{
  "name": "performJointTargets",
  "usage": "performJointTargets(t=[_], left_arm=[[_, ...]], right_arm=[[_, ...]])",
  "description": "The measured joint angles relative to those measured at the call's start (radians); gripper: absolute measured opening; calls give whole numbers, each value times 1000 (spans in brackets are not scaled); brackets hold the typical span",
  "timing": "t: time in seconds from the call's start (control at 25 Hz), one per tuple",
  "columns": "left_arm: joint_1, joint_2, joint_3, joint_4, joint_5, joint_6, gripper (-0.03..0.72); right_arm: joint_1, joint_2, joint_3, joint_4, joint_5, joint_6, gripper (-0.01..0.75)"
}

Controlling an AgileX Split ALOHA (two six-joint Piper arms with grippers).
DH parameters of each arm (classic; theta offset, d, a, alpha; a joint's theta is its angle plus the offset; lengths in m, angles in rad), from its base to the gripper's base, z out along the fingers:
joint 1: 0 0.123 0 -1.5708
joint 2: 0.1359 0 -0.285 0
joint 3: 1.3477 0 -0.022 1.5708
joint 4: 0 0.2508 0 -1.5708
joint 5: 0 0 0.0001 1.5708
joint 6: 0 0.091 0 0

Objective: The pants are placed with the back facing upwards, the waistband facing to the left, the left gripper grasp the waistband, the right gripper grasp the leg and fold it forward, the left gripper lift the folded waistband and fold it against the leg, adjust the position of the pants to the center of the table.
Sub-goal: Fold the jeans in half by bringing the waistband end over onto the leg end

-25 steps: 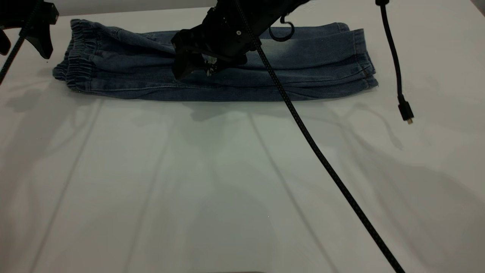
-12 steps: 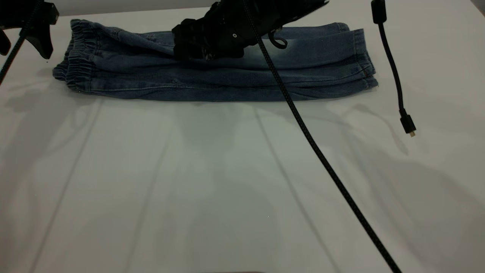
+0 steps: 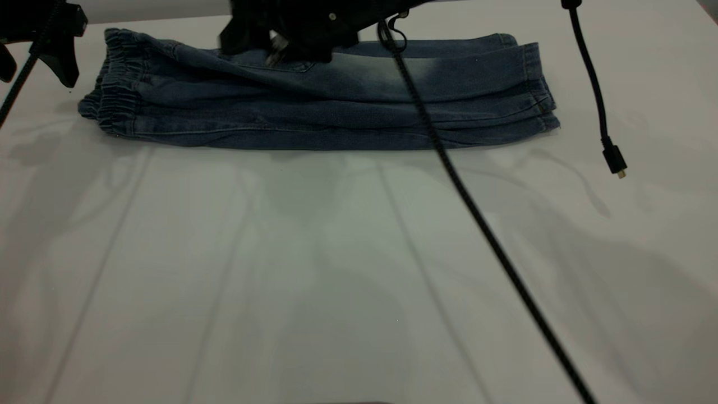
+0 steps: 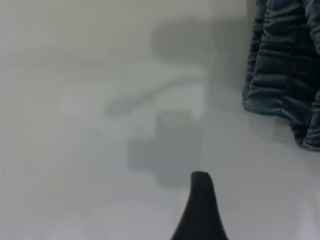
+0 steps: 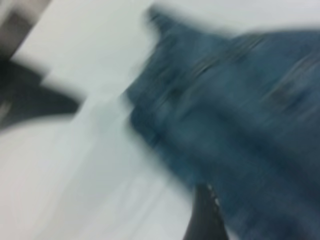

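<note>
The pants lie folded lengthwise into a long strip across the far part of the table. The gathered waistband is at the left end and the hems at the right. The leg with a pale faded patch lies on top. My right gripper hovers open over the far edge of the strip, left of its middle, holding nothing. In the right wrist view one finger shows against blurred denim. My left gripper hangs open just left of the waistband, with one finger over bare table.
A black braided cable runs from the right arm diagonally across the pants and the table to the near right. A loose cable with a plug dangles at the right. The wide near part of the table holds only shadows.
The right gripper has moved from above the middle of the pants towards the far edge and to the left. The dangling plug has swung. The pants and left gripper have stayed put.
</note>
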Motion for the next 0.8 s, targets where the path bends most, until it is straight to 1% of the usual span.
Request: performJointTargets(t=[0.12, 0.2, 0.28, 0.44, 0.6, 0.8], left_arm=[[0, 0, 0, 0, 0, 0, 527], [0, 0, 0, -3, 0, 0, 527], [0, 0, 0, -12, 0, 0, 527], [0, 0, 0, -19, 0, 0, 527], [0, 0, 0, -19, 0, 0, 527], [0, 0, 0, -19, -1, 0, 527]], right_arm=[[1, 0, 0, -232, 84, 180, 434], [1, 0, 0, -350, 86, 266, 434], [1, 3, 0, -413, 53, 309, 434], [1, 12, 0, -411, -34, 304, 434], [1, 19, 0, -356, -70, 269, 434], [1, 58, 0, -231, -96, 181, 434]])
